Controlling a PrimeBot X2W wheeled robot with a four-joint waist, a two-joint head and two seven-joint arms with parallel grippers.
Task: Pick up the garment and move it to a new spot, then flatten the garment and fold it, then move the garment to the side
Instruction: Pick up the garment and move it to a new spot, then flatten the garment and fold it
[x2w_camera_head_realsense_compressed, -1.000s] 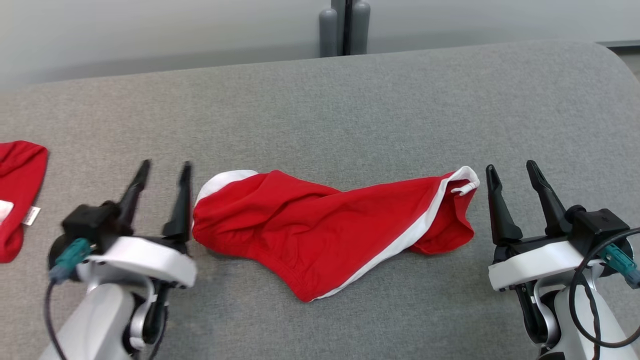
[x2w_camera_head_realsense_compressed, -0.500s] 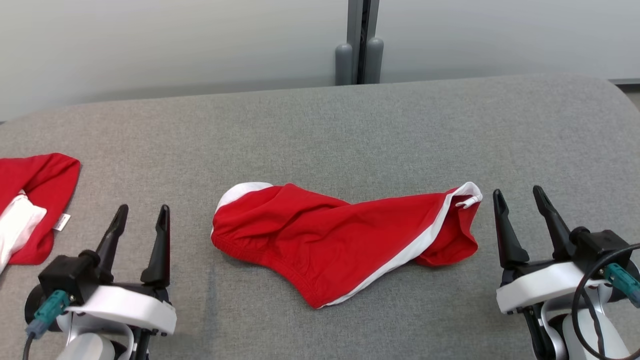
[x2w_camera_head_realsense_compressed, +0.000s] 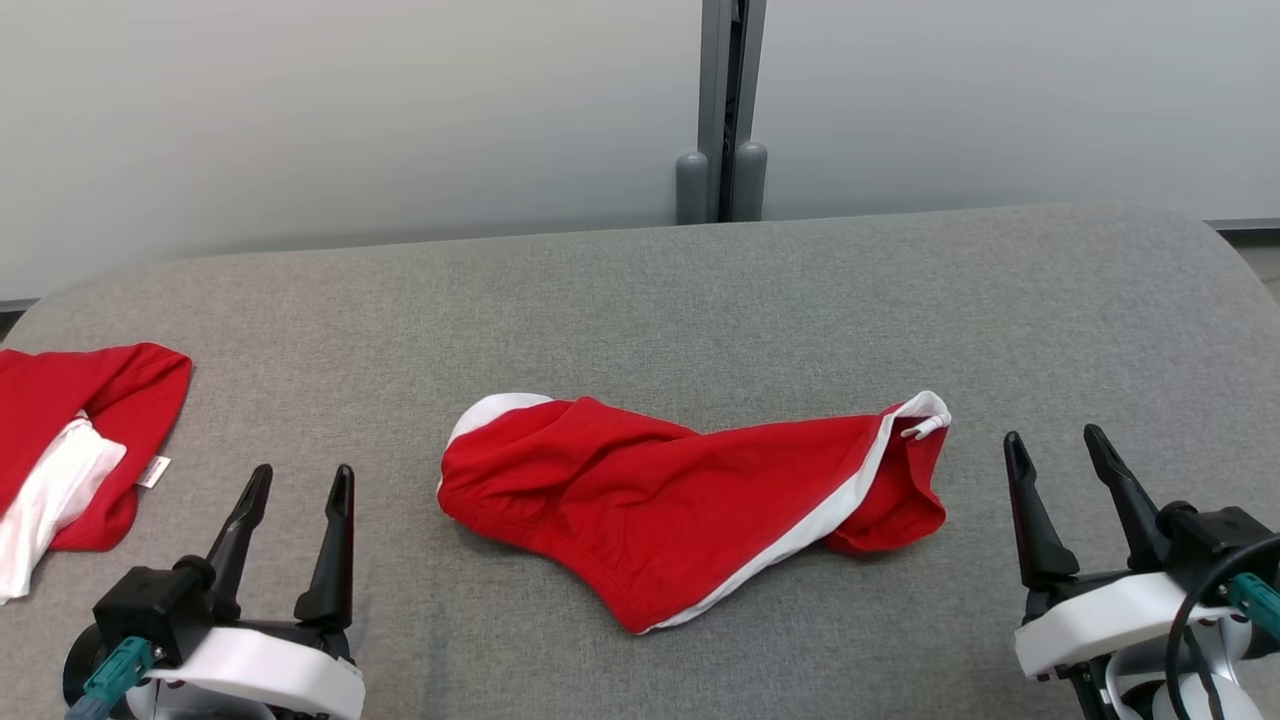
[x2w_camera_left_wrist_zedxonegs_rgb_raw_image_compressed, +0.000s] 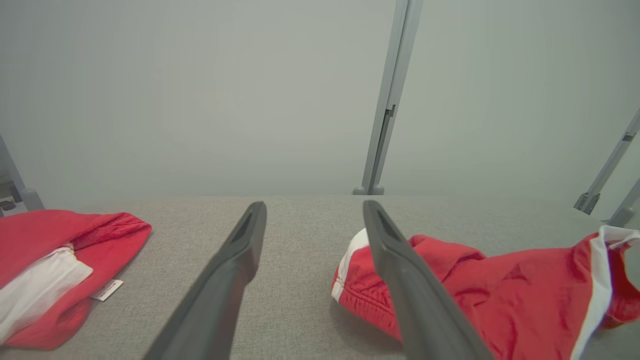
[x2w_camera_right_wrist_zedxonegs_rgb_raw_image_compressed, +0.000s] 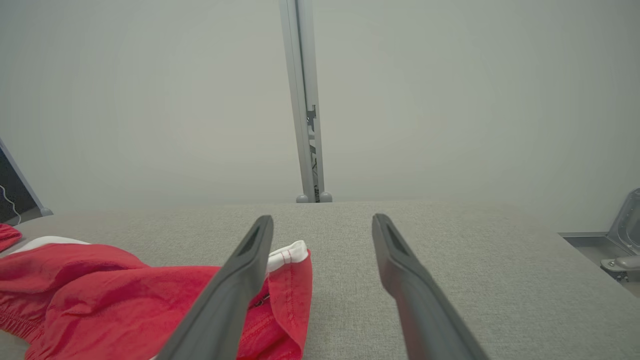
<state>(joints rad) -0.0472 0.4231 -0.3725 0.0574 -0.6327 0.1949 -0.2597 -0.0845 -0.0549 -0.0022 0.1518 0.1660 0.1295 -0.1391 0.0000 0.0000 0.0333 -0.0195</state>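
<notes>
- Left gripper gapes wide and empty, now drawn clear of the garment edge it stood beside a second ago
- Right gripper wide, empty, just off the other end
- Garment lies rumpled mid-table; flattening probably comes next

We see the garment as soft red cloth, matt and creased, with smooth white trim and a gathered elastic edge. The tabletop wears grey woven fabric, matt and slightly rough. A second garment is the same red and white cloth. Fingers of the left tool and right tool look like matt black plastic; the wrist shell is smooth white plastic. The wall looks matt, the post like grey painted metal.
</notes>
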